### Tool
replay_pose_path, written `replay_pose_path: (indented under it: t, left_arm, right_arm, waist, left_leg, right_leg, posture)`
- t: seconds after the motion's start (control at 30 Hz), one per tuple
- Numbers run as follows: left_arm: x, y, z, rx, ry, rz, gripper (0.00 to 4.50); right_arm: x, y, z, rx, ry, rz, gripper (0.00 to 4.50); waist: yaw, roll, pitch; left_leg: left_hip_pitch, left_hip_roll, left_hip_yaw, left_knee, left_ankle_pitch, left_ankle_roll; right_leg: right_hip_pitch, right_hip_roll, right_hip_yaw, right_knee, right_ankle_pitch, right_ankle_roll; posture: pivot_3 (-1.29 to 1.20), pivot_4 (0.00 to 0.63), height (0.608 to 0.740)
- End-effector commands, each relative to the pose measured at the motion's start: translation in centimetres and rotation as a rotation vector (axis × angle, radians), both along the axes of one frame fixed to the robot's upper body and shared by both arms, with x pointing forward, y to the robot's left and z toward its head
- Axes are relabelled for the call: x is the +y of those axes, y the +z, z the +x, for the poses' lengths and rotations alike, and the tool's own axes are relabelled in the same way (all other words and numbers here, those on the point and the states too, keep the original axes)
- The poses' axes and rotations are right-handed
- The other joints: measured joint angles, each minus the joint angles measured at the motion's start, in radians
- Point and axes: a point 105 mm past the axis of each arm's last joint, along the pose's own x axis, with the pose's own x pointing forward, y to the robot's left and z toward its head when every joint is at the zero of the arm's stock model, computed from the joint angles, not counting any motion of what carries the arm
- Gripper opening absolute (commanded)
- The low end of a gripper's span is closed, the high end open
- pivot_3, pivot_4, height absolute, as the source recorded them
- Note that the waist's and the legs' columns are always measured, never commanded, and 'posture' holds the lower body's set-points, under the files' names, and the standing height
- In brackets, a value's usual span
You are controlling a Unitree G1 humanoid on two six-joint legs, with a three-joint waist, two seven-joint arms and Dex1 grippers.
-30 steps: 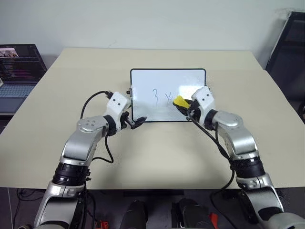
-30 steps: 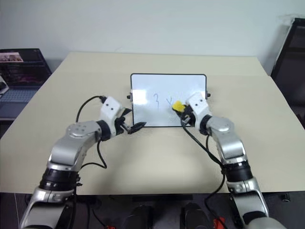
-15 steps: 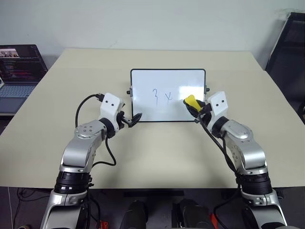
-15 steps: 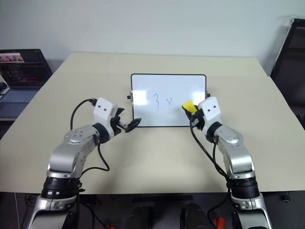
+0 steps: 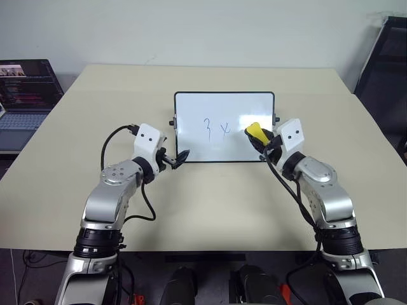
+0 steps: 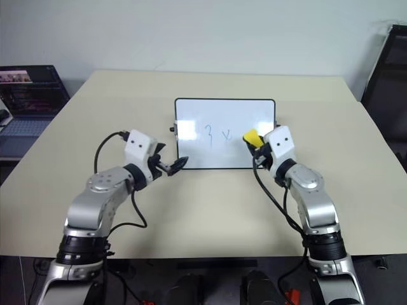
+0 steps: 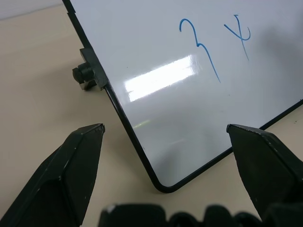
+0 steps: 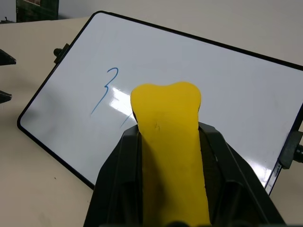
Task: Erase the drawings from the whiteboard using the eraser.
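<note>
From the head view, the glossy whiteboard [image 5: 224, 127] with its thin black frame is standing on the matte beige surface [image 5: 210, 203]. My right end effector [image 5: 259, 141] is gripping the yellow eraser [image 5: 253, 131] over the board's right part, beside the drawings [image 5: 216, 129].

In my left wrist view, my left end effector [image 7: 165, 137] is standing apart around the board's rounded corner.

In my right wrist view, the smooth eraser is sticking out between the clamped black fingers [image 8: 118, 179].

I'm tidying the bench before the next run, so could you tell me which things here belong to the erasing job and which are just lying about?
Job:
- whiteboard
- drawings
- eraser, held in the shut right gripper
- left gripper, open at the board's corner

Lying about:
- laptop, left of the table
</note>
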Motion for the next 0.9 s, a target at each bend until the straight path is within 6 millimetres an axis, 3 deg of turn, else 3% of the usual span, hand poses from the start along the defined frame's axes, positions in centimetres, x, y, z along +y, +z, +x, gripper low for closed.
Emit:
replay_pose_path:
  t: [0.03, 0.47, 0.9]
  left_arm:
    - [-0.5, 1.1, 0.0, -0.045, -0.02, 0.018, 4.5]
    - [-1.7, 1.7, 0.5, -0.025, -0.124, 0.075, 4.5]
    - [-2.5, 2.5, 1.1, 0.035, -0.3, 0.203, 4.5]
  right_arm:
    - [0.1, 0.4, -0.9, -0.028, 0.029, -0.017, 1.17]
    - [1.1, 0.6, -0.6, -0.04, 0.056, -0.124, 1.17]
    - [5.2, 1.7, 3.4, -0.034, 0.116, -0.368, 1.17]
  waist:
    - [0.002, 0.0, 0.0]
    - [0.001, 0.0, 0.0]
    - [-0.004, 0.0, 0.0]
  left_leg:
    - [0.0, 0.0, 0.0, 0.0, 0.0, 0.0]
    - [0.0, 0.0, 0.001, 0.0, 0.0, 0.0]
    - [0.0, 0.0, 0.001, 0.0, 0.0, 0.0]
  right_leg:
    - [0.0, 0.0, 0.0, 0.0, 0.0, 0.0]
    - [0.0, 0.001, -0.001, 0.0, 0.0, 0.0]
    - [-0.001, 0.002, -0.001, 0.0, 0.0, 0.0]
  posture:
    - [0.0, 0.15, 0.74]
    - [0.0, 0.15, 0.74]
    - [0.0, 0.15, 0.74]
